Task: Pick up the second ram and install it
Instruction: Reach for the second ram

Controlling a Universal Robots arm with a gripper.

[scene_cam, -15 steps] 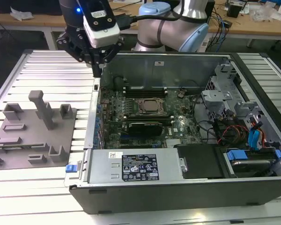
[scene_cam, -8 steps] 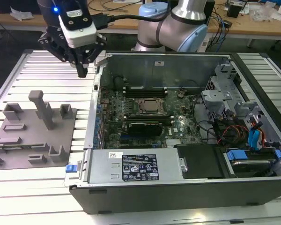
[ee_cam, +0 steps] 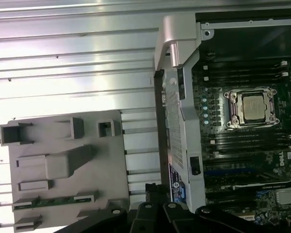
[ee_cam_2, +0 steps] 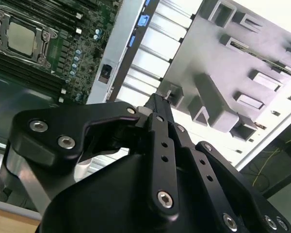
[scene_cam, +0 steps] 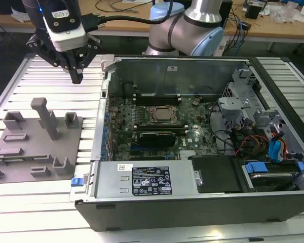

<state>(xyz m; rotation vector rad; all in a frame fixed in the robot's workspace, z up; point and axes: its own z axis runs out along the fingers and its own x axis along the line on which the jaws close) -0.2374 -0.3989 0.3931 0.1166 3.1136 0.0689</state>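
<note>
**Claw over the tabletop by the holder, ram not yet taken**

In the exterior view, the claw [scene_cam: 77, 77] is hanging above the slatted tabletop [scene_cam: 20, 81] with its fingers together and nothing between them, between the gray holder block [scene_cam: 35, 147] and the open computer case [scene_cam: 192, 202]. In the second wrist view, the second ram [ee_cam_2: 262, 55] is sitting in a long slot of the holder, well apart from the claw. In the first wrist view, it is showing as a thin green strip [ee_cam: 53, 200]. It is looking light, stiff and fragile, so it is probably best pinched across its flat faces at mid-length.

I see my gripper [ee_cam_2: 160, 99], fingers pressed together, tip near the holder's [ee_cam_2: 203, 53] edge; the ram [ee_cam_2: 263, 57] lies slotted there, apart.
</note>
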